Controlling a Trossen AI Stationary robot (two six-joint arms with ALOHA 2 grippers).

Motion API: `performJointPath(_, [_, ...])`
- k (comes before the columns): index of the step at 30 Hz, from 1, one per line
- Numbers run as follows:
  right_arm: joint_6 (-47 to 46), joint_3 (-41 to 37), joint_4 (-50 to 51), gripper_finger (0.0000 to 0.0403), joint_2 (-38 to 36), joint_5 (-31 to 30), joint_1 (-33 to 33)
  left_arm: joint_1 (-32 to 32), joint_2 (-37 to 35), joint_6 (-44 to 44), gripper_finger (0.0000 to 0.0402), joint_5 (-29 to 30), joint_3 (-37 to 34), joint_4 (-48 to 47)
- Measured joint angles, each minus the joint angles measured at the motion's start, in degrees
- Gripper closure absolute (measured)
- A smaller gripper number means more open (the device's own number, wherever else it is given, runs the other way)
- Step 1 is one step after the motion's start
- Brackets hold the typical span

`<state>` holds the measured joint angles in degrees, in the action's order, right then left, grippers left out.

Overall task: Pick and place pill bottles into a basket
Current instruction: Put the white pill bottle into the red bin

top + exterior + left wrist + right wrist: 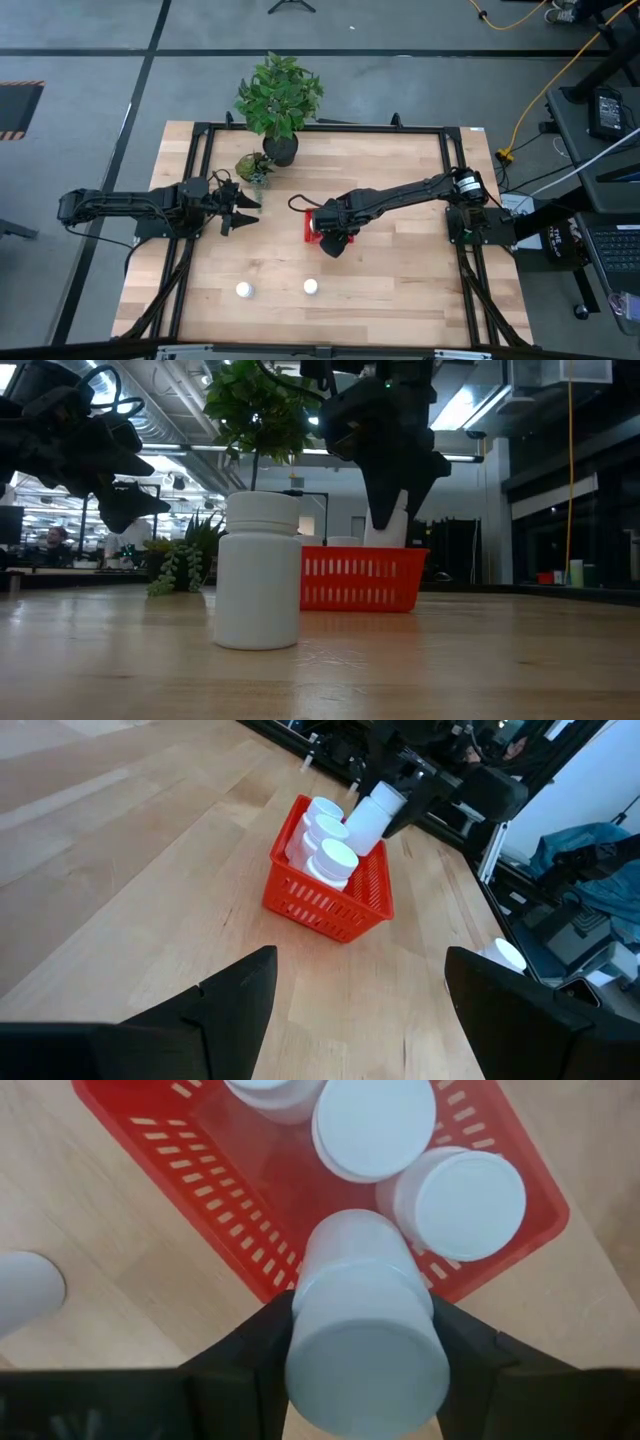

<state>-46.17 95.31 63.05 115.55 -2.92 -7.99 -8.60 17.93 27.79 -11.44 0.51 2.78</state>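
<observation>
Jaws: right gripper (362,1342) pinches a pill bottle (365,1342); left gripper (360,990) spread.
High view: basket (312,228) mid-desk, mostly hidden by the arm.
Low view: held bottle's long axis nearly upright, over the basket.
Right wrist view: cap faces camera.

Six pill bottles (245,290), one red basket (330,900), two plants (280,95).

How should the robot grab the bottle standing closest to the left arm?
Take the bottle across its round body, just under the cap, coming straight down from above. It stands upright on the bare table, apart from the other loose bottle, so fingers fit on both sides. The open left gripper is free; the right gripper holds one over the basket.
</observation>
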Motion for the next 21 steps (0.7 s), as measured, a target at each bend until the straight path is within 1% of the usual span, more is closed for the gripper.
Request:
performJointPath(7, [0.01, 0.02, 0.03, 0.0232, 0.97, 0.20, 0.00, 0.00, 0.00, 0.00, 0.0121, 0.00, 0.00, 0.00])
performJointPath(14, [1.48, 0.02, -0.13, 0.0232, 4.64, 4.20, 0.00, -0.02, 0.02, 0.00, 0.0121, 0.00, 0.00, -0.01])
performJointPath(21, [1.12, 0.00, -0.31, 0.0232, 5.20, 4.50, 0.05, -0.01, 0.00, 0.00, 0.0121, -0.03, 0.00, 0.00])
